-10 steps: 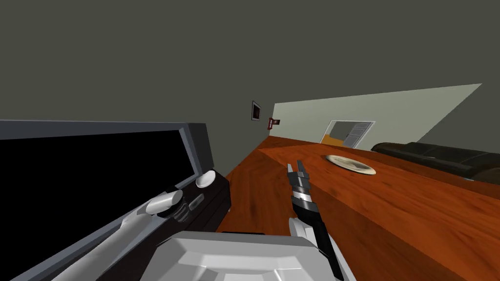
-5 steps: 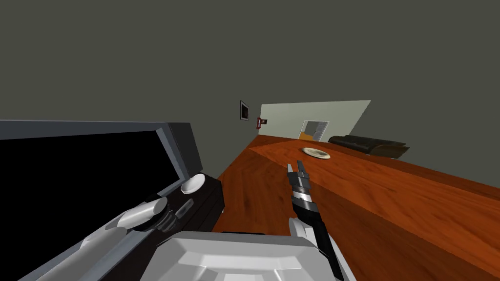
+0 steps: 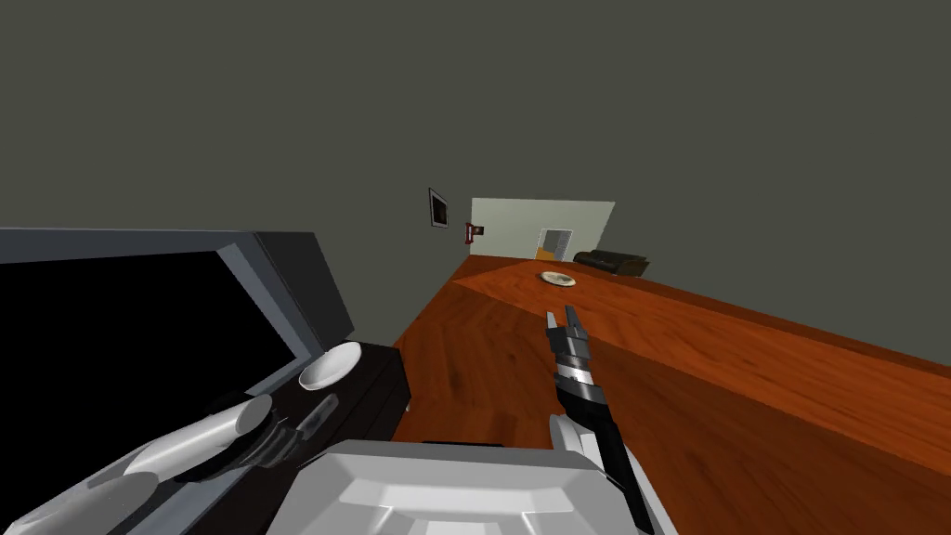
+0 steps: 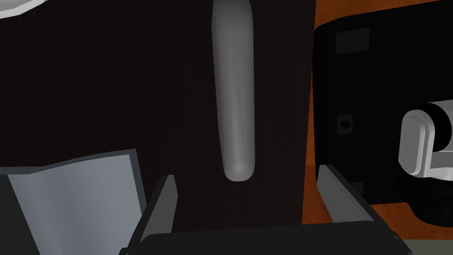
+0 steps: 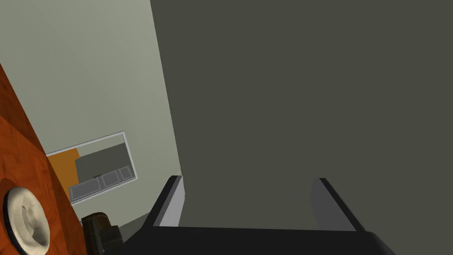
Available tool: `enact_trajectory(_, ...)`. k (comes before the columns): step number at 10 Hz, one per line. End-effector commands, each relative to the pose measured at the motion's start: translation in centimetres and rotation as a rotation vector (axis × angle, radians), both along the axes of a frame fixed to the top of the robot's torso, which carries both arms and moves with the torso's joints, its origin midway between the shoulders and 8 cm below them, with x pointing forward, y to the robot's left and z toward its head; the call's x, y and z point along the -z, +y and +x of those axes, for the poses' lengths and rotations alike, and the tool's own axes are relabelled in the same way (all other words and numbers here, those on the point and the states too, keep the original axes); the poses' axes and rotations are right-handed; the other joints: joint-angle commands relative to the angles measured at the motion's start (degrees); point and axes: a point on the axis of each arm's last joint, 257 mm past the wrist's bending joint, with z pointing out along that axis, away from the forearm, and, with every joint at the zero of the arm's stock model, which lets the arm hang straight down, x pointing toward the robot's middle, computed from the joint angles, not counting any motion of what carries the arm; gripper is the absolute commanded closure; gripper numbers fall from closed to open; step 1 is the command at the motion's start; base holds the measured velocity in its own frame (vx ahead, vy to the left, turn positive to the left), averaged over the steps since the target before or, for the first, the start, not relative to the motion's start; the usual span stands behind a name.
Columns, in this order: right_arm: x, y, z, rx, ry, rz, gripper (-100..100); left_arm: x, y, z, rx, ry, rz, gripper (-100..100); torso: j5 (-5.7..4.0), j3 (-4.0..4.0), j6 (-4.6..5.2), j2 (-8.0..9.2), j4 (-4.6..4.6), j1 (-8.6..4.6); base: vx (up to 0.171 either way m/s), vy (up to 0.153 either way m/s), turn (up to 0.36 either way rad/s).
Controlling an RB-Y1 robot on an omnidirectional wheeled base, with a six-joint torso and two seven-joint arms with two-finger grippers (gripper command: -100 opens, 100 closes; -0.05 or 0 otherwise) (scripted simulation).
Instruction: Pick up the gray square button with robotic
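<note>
our left gripper (image 4: 246,172) stands wide open with nothing in it, over the dark wood cabinet top (image 4: 110,88). we cannot make out a square button for certain. the grey thing at the jaws is a long rounded plain grey bar (image 4: 233,88) lying flat on that top. its near end sits about level with the fingertips, inside the gap and nearer one finger, touching neither. the rest runs straight ahead well to the right of a white bowl (image 3: 330,365). the bar is smooth and unmarked. our right gripper (image 3: 565,320) hangs open and empty over the orange-brown wood floor (image 3: 743,371).
</note>
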Motion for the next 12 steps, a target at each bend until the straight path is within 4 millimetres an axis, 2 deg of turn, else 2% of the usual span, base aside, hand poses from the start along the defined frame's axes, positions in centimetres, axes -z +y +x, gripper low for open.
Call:
enact_trajectory(1,0.0,0.0,0.0,0.000,0.000,0.000,0,-0.9,1.7,-0.9,-0.067,-0.011,0.011,-100,0.00,0.00,0.00,0.00,0.00,0.00,-0.103,-0.032,-0.413)
enact_trajectory(2,0.0,0.0,0.0,0.000,0.000,0.000,0,-0.9,1.7,-0.9,-0.067,-0.011,0.011,-100,-0.01,0.01,0.03,-0.01,0.02,-0.01,-0.054,-0.020,-0.404)
enact_trajectory(3,0.0,0.0,0.0,0.000,0.000,0.000,0,-2.1,4.9,-2.7,-0.156,-0.027,0.045,-100,0.01,-0.07,0.04,-0.15,-0.01,0.03,-0.117,-0.047,-0.462)
enact_trajectory(5,0.0,0.0,0.0,0.000,0.000,0.000,0,-2.2,5.1,-3.2,-0.177,-0.025,0.041,-100,-0.01,0.05,0.02,0.06,0.03,-0.07,-0.089,-0.042,-0.356)
enact_trajectory(6,0.0,0.0,0.0,0.000,0.000,0.000,0,-2.2,4.8,-3.1,-0.171,-0.025,0.040,-100,0.01,-0.05,-0.02,-0.12,0.00,0.04,-0.014,-0.003,-0.041)
enact_trajectory(7,0.0,0.0,0.0,0.000,0.000,0.000,0,-2.2,4.8,-3.1,-0.173,-0.026,0.040,100,0.03,-0.14,-0.07,-0.27,-0.04,0.12,0.000,0.000,0.000)
enact_trajectory(11,0.0,0.0,0.0,0.000,0.000,0.000,0,-2.3,4.8,-3.0,-0.173,-0.027,0.041,100,0.11,-0.23,-0.04,-0.41,-0.09,0.22,0.000,0.000,0.000)
enact_trajectory(12,0.0,0.0,0.0,0.000,0.000,0.000,0,-2.3,4.8,-3.1,-0.173,-0.027,0.041,0,0.11,-0.24,-0.04,-0.42,-0.09,0.23,0.000,0.000,0.000)
